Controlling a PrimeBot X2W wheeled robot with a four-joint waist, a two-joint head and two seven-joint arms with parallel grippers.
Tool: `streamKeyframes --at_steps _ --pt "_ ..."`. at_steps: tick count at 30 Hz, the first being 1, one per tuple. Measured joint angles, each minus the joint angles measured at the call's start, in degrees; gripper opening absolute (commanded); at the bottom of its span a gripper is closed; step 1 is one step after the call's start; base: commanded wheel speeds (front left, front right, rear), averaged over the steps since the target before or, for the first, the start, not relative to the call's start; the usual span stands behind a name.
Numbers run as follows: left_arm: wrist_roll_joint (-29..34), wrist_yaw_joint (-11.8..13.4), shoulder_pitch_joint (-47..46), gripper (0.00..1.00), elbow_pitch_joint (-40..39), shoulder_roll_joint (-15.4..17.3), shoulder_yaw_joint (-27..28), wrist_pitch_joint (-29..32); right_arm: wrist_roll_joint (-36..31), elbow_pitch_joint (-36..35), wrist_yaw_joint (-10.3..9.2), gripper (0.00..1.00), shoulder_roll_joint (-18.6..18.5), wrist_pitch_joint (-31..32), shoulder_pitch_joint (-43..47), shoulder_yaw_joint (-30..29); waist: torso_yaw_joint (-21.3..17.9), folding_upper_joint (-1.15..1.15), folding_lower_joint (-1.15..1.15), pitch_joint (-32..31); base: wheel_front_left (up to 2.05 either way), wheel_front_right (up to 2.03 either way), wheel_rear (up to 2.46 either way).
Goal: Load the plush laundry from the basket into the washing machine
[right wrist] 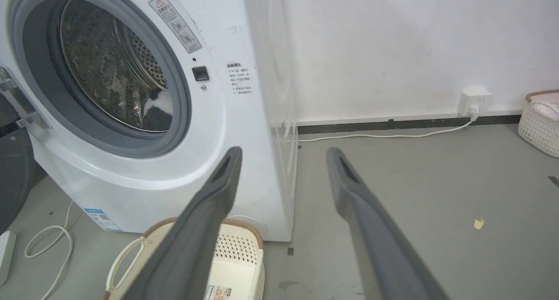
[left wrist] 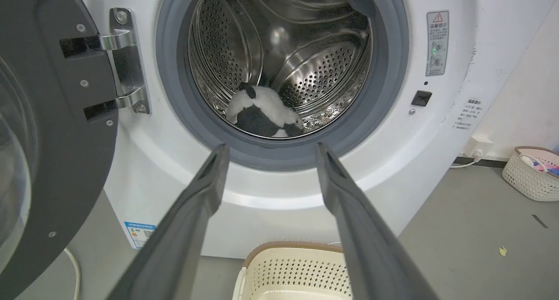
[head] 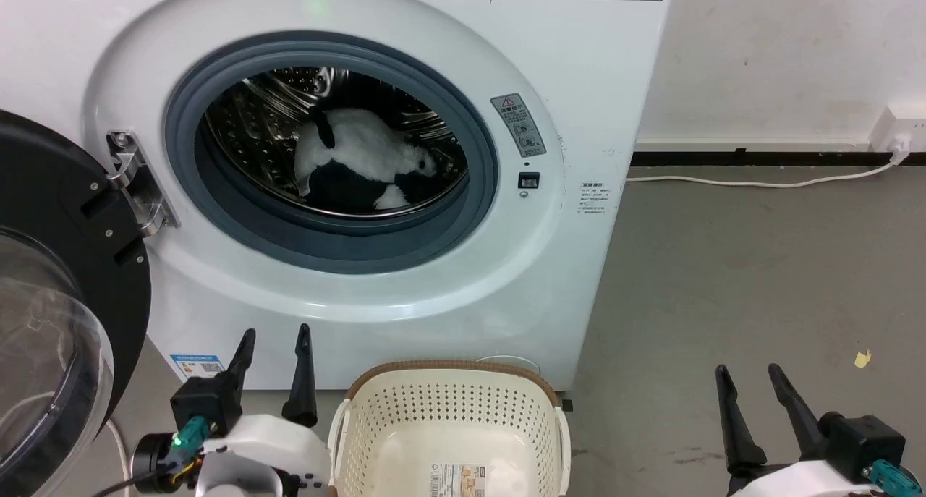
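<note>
Panda [head: 365,153] lies inside washer [head: 557,280], upper centre; basket [head: 448,403] at bottom; left gripper [head: 276,330] and right gripper [head: 747,368] both spread apart.

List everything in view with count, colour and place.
washing machine: one, white, straight ahead.
door: one, black-rimmed glass, swung open on the left.
panda toy: one, white and black, lying inside the machine.
basket: one, cream with brown rim, on the floor before the machine.
second basket: one, white, far right by the wall.
cable: one, white, along the floor by the wall.
scrap: one, yellow, on the floor at right.
left jaws: one pair, dark, open, lower left.
right jaws: one pair, dark, open, lower right.
</note>
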Motion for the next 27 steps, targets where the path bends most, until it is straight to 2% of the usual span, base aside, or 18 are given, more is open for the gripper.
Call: streamKeyframes --at_steps 13,27 --pt "0.8 1.3 6.6 1.0 -7.5 0.7 -2.0 1.5 0.3 0.0 0.0 1.0 0.0 -0.1 1.5 1.1 -0.1 0.0 0.0 0.5 0.0 0.0 0.0" --pt "1.5 1.6 8.5 1.0 -9.3 1.5 -3.3 1.5 0.4 -0.2 0.0 1.0 0.0 -0.1 2.4 1.6 0.1 0.0 0.01 0.8 0.0 0.0 0.0"
